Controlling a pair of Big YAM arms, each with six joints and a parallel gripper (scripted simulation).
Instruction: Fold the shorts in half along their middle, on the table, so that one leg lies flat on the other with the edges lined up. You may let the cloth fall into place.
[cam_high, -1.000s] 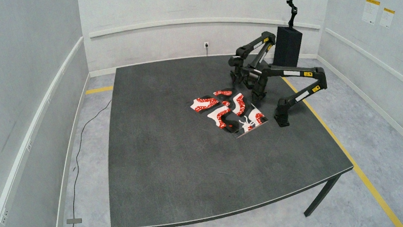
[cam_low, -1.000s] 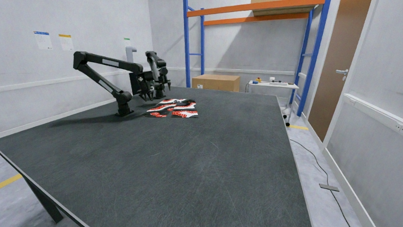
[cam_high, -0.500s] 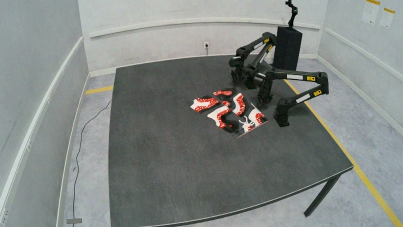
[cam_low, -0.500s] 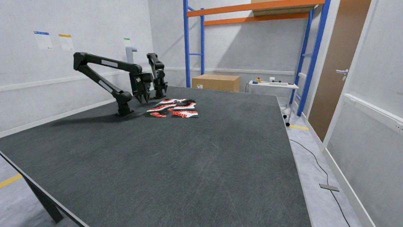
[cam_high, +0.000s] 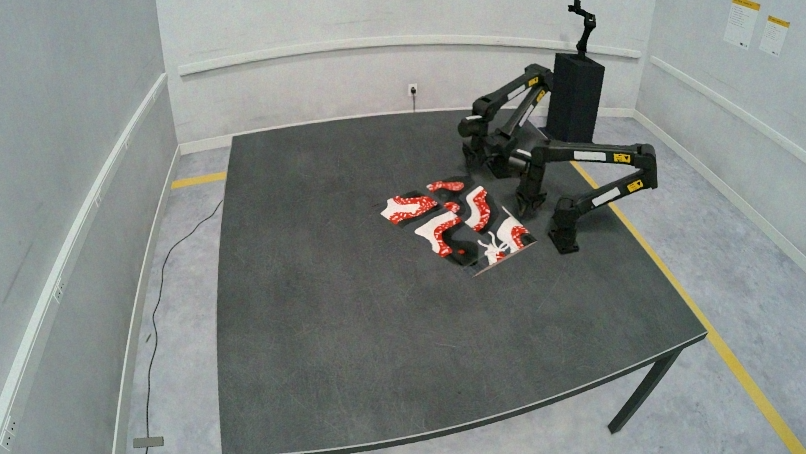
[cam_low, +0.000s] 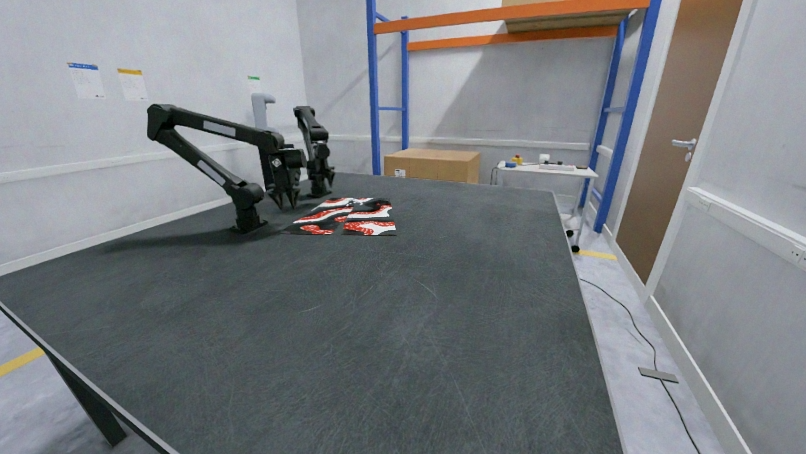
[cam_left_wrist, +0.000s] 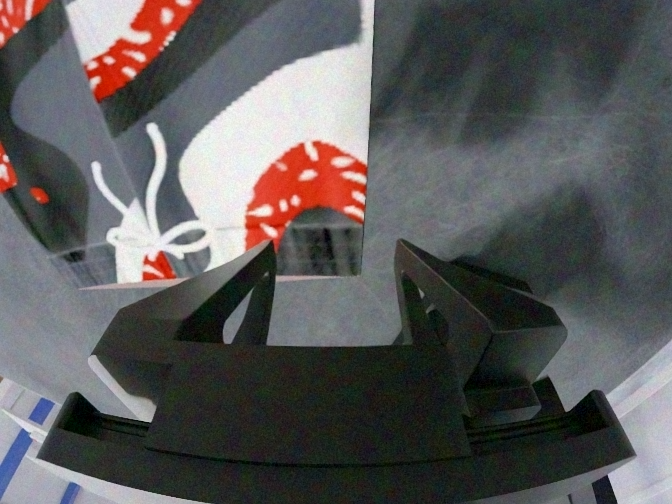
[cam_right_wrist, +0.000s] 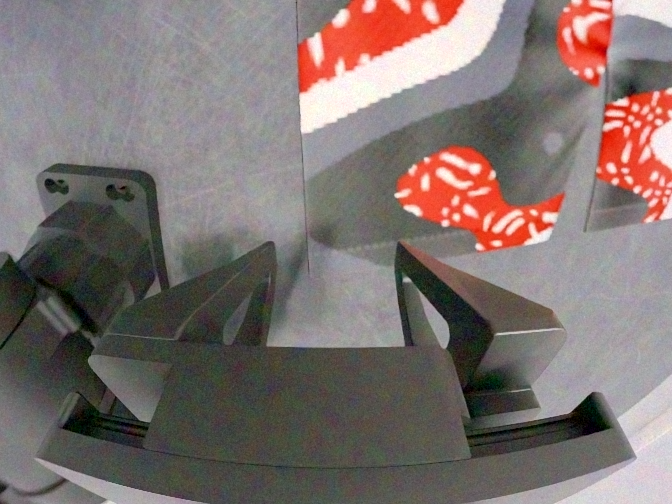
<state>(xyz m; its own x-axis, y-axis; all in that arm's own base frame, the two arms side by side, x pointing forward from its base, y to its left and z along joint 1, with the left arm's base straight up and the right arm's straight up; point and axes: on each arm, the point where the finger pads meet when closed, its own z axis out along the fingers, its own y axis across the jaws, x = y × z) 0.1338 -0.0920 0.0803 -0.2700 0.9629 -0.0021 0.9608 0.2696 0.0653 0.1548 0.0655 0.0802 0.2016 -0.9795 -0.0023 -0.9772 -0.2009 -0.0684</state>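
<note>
Top view: one pair of shorts (cam_high: 478, 217) (cam_low: 369, 214) (cam_left_wrist: 282, 97) (cam_right_wrist: 434, 122), cloth, patterned in black, grey, white and speckled red, spread unfolded on a dark grey scratched table (cam_high: 338, 338) (cam_low: 394, 338), legs side by side, near the two arm bases. Item, a white drawstring (cam_high: 492, 247) (cam_left_wrist: 157, 238), tied in a bow at the waistband. Left gripper (cam_high: 530, 210) (cam_low: 328, 184) (cam_left_wrist: 336, 241), black, by a waistband corner: jaws partway open, nothing held; in its wrist view one fingertip overlaps the waistband, the other lies beyond the side edge. Right gripper (cam_high: 469, 161) (cam_low: 285, 207) (cam_right_wrist: 336, 244), black, by the outer hem corner of one leg: jaws likewise partway open, nothing held. Contact of either gripper with cloth or table cannot be told. Two black jointed arms, elbows raised, bases on the table beside the shorts. Beyond, in the exterior view: a brown cardboard box (cam_low: 431, 164), a blue-and-orange rack (cam_low: 373, 95) and a small white side table (cam_low: 549, 169) with small articles, too small to name. Hard to make out: black patches of the print against the dark table from above; the far gripper's fingers in the exterior view. Cut off: parts of the shorts in both wrist views.
</note>
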